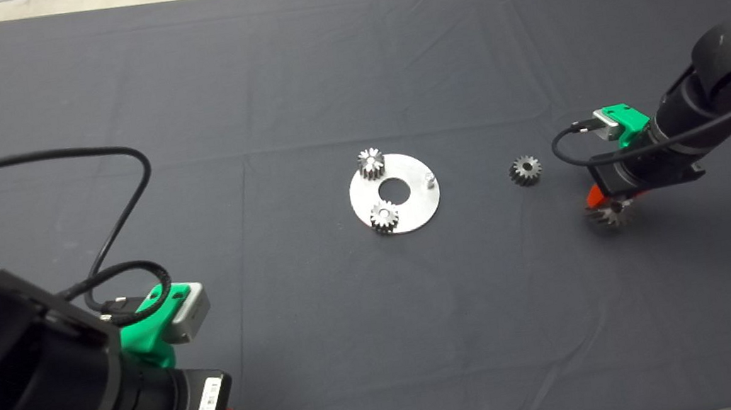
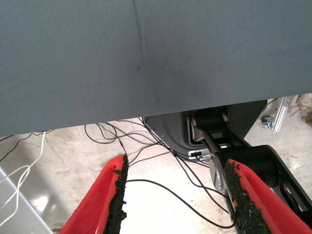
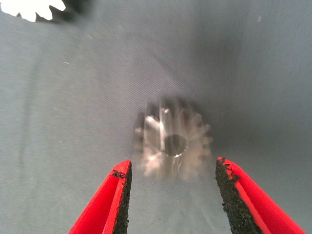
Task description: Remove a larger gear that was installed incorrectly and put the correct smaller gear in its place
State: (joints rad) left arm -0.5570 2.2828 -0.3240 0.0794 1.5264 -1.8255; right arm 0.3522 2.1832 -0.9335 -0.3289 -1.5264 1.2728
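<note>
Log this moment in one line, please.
right gripper: open over larger gear on mat | smaller gear: on mat | left gripper: parked, open

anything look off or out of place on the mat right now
The round plate carries two small silvery gears, but its third peg is bare. The larger gear lies off the plate under the open right gripper, and the smaller gear lies loose on the mat.
</note>
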